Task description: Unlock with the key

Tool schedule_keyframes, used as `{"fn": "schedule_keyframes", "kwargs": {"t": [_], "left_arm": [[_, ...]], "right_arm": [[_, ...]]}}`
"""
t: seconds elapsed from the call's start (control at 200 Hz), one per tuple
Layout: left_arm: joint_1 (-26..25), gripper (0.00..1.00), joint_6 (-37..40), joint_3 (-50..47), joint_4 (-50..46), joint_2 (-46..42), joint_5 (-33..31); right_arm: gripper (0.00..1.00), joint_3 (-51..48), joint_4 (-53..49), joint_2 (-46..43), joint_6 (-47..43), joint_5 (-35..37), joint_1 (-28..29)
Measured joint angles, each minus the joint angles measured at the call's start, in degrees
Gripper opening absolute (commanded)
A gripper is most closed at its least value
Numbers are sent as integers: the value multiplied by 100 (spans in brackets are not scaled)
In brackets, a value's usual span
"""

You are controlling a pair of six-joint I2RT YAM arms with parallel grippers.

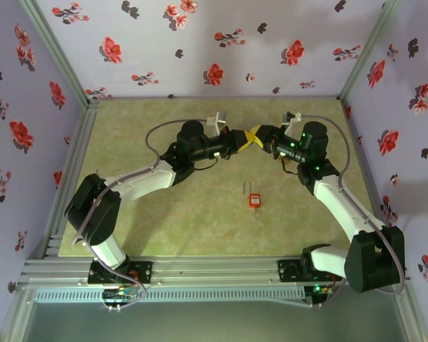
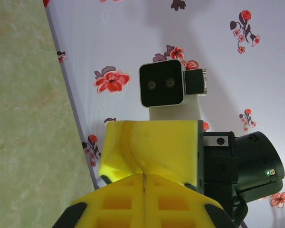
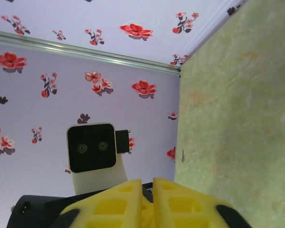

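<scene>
A small red padlock (image 1: 255,199) lies flat on the green table mat, its shackle toward the back. Above the middle of the mat my two grippers meet tip to tip. My left gripper (image 1: 245,140) (image 2: 145,176) is shut, and a thin metal sliver of the key (image 2: 145,183) shows in the seam between its yellow fingers. My right gripper (image 1: 257,136) (image 3: 153,183) comes in from the right, turned crosswise. Its yellow fingers (image 2: 166,147) pinch together right at the left fingertips, over the key's outer end, which is hidden.
Flowered walls (image 1: 221,50) close in the back and both sides, and a metal rail (image 1: 214,267) runs along the near edge. Each wrist camera sees the other arm's camera block (image 2: 162,84) (image 3: 92,148) close ahead. Open mat lies around the padlock.
</scene>
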Motion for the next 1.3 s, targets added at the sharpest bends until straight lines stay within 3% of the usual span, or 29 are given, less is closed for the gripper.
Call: {"fn": "schedule_keyframes", "kwargs": {"t": [0.09, 0.14, 0.245, 0.365, 0.86, 1.015, 1.085, 1.175, 1.3], "left_arm": [[0, 0, 13, 0, 20, 0, 0], [0, 12, 13, -2, 46, 0, 4], [0, 27, -26, -31, 133, 2, 66], [-22, 30, -28, -46, 236, 2, 195], [-26, 0, -26, -225, 348, 2, 345], [-26, 0, -26, -234, 382, 2, 348], [-26, 0, -24, -262, 431, 2, 348], [-28, 0, -13, -308, 535, 0, 382], [-52, 0, 70, -433, 603, -59, 407]], "right_arm": [[0, 13, 26, 0, 101, 2, 0], [0, 26, 20, 0, 96, 0, 0], [0, 96, -24, 0, 39, -20, 7], [0, 116, -122, 7, -48, -24, 22], [0, 138, -138, 118, -72, -175, 22], [0, 142, -140, 118, -72, -179, 22], [12, 153, -149, 118, -72, -197, 22], [48, 199, -273, 136, -155, -190, 37], [60, 505, -894, 234, -599, -79, 37]]}}
